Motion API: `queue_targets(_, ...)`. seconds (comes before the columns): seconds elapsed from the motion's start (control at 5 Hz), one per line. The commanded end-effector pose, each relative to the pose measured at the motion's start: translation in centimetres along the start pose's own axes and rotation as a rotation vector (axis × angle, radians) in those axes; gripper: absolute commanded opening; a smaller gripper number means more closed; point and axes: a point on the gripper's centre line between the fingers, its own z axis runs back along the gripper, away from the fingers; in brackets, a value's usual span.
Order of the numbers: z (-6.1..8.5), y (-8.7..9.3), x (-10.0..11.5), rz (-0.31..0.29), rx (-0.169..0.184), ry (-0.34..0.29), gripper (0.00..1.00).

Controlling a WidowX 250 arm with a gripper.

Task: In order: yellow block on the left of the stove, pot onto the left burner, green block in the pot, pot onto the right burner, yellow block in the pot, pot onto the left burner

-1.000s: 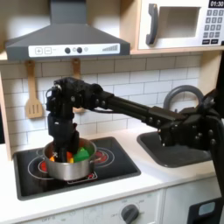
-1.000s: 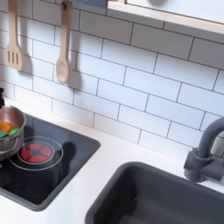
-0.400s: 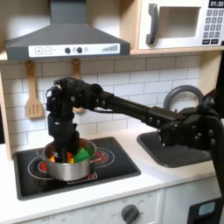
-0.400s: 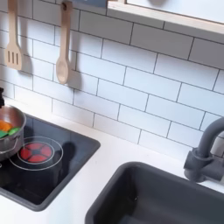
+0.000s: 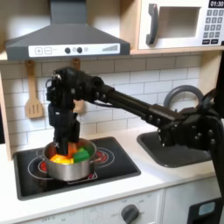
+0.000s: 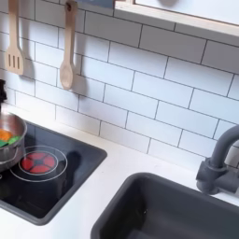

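Observation:
The steel pot [image 5: 66, 168] stands on the black stove [image 5: 118, 168] toward the first exterior view's left, covering the left burner. Inside it lie the yellow block [image 5: 60, 161], the green block [image 5: 81, 153] and an orange piece [image 5: 51, 158]. My gripper [image 5: 63, 145] reaches down into the pot's opening, open, with nothing between its fingers. The right burner [image 5: 101, 156], with its bright red middle, lies bare beside the pot. In the second exterior view the pot [image 6: 8, 140] shows at the left edge next to the right burner [image 6: 37, 161].
A dark sink [image 5: 179, 147] with a grey faucet [image 5: 179, 94] lies at the first exterior view's right. Wooden utensils [image 6: 67, 58] hang on the tiled wall. A range hood [image 5: 66, 37] sits above the stove, and a white counter edge runs in front.
My gripper has risen a little inside the pot. The yellow block now shows lying in the pot below it. The pot has not moved.

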Motion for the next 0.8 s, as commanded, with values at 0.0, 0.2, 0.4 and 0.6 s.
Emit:
queue_targets(0.0,0.6,-1.0,-0.8,-0.027,-0.05,0.016,1.0)
queue_targets(0.2,1.5,-1.8,-2.1,-0.112,-0.089,-0.026,1.0)
queue_targets(0.4,2.4,-2.8,-4.8,-0.171,-0.117,-0.003,1.0)
queue_targets(0.6,2.7,-4.0,-6.9,-0.233,-0.131,0.009,1.0)
